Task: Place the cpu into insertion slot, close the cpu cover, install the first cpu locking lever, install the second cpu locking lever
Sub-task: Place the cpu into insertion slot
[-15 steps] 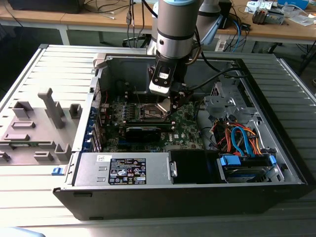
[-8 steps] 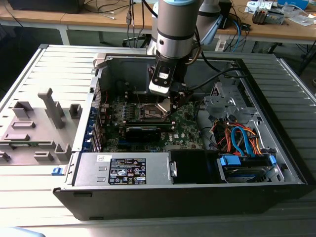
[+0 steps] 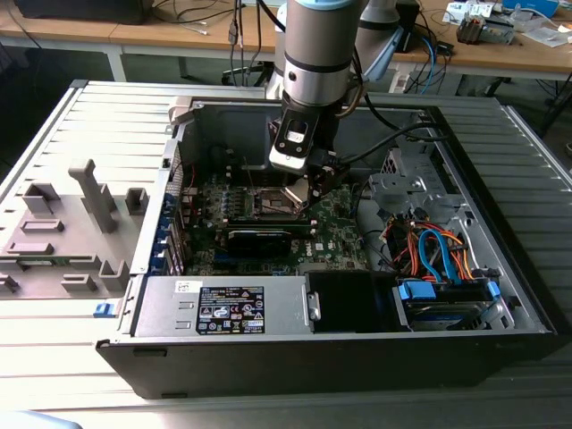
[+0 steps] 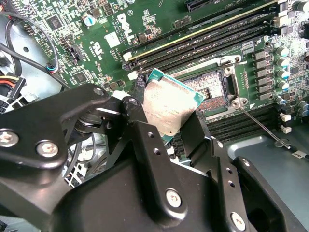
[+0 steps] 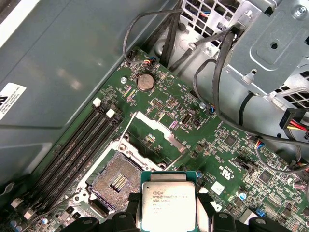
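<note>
My gripper (image 4: 166, 123) is shut on the cpu (image 4: 168, 105), a small square chip with a silver-grey top, pinched at two opposite edges between the black fingers (image 4: 198, 129). The chip hangs tilted just above and beside the insertion slot (image 4: 208, 89), apart from it. In the first wrist view the cpu (image 5: 166, 202) sits in my gripper (image 5: 166, 220) next to the open insertion slot (image 5: 117, 181), whose contact field is bare. The cpu cover (image 5: 161, 131) stands swung up at the socket's far side. In the exterior view my gripper (image 3: 302, 192) hovers over the motherboard by the insertion slot (image 3: 270, 202).
Long memory slots (image 5: 77, 145) run beside the socket. A thin lever wire (image 4: 263, 125) sticks out from it. A black card (image 3: 259, 239), the power supply (image 3: 223, 308), coloured cables (image 3: 438, 250) and a metal drive cage (image 5: 270, 43) crowd the open case. A grey fixture (image 3: 71, 223) lies outside.
</note>
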Robot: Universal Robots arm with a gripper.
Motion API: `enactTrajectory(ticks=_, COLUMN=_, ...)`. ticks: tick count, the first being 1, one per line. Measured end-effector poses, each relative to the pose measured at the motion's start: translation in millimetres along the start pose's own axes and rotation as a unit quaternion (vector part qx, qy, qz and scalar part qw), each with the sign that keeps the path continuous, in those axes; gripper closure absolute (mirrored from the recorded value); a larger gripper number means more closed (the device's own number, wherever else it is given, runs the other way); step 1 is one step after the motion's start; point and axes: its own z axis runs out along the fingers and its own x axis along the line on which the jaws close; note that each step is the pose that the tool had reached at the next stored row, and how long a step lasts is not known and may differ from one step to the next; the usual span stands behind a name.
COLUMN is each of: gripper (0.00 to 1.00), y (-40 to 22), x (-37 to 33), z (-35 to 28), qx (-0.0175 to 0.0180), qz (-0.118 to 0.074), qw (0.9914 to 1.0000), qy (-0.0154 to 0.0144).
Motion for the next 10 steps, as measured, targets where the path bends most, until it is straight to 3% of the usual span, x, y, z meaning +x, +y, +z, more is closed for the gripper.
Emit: enactTrajectory(ticks=10, gripper=0.45, y=0.0, x=0.0, z=0.0, qx=0.0, qz=0.002, qw=1.0, qy=-0.0001)
